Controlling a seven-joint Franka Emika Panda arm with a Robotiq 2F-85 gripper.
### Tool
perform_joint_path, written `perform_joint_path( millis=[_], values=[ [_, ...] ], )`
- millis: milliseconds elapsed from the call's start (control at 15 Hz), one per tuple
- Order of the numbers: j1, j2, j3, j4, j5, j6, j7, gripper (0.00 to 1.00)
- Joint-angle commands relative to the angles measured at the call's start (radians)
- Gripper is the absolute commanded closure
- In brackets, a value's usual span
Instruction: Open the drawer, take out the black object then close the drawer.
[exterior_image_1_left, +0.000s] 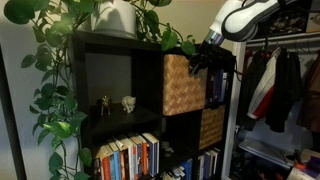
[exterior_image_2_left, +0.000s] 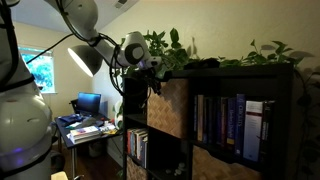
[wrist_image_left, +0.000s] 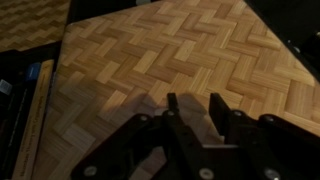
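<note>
Closest to the wrist camera, the gripper (wrist_image_left: 194, 108) comes in from the lower edge. Its two black fingers (wrist_image_left: 172, 112) stand a little apart with nothing between them. Beyond them the drawer (wrist_image_left: 150, 50) fills nearly the whole view, a light tan face woven of flat strips in a herringbone pattern. The fingertips sit before the lower part of that face; whether they touch it I cannot tell. At the left a few book spines (wrist_image_left: 15, 95) show, too blurred to read.

In an exterior view, leaves of a trailing plant (exterior_image_1_left: 50, 110) hang nearest the lens, down the side of a black shelf (exterior_image_1_left: 90, 45). The drawer (exterior_image_1_left: 183, 85) sits in an upper cubby, beside the cubby holding two small figurines (exterior_image_1_left: 116, 102). The gripper (exterior_image_1_left: 200, 62) is at its upper corner. A darker basket (exterior_image_1_left: 212, 127) fills a cubby lower down, and books (exterior_image_1_left: 130, 155) stand in the bottom row, their lettering too small to read.

In an exterior view, the white robot base (exterior_image_2_left: 20, 120) looms nearest. The gripper (exterior_image_2_left: 150, 80) meets the top corner of the drawer (exterior_image_2_left: 168, 110), which occupies the upper middle cubby. The books (exterior_image_2_left: 235, 125) next to it bear no legible titles.
</note>
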Motion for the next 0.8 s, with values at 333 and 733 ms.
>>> perform_joint_path(
  millis=[333,733],
  values=[
    [0.104,-0.07,-0.125,0.202,0.157,-0.675,-0.148,0.0],
    [0.09,-0.074,-0.142,0.288,0.135,-0.967,-0.187,0.0]
  ],
)
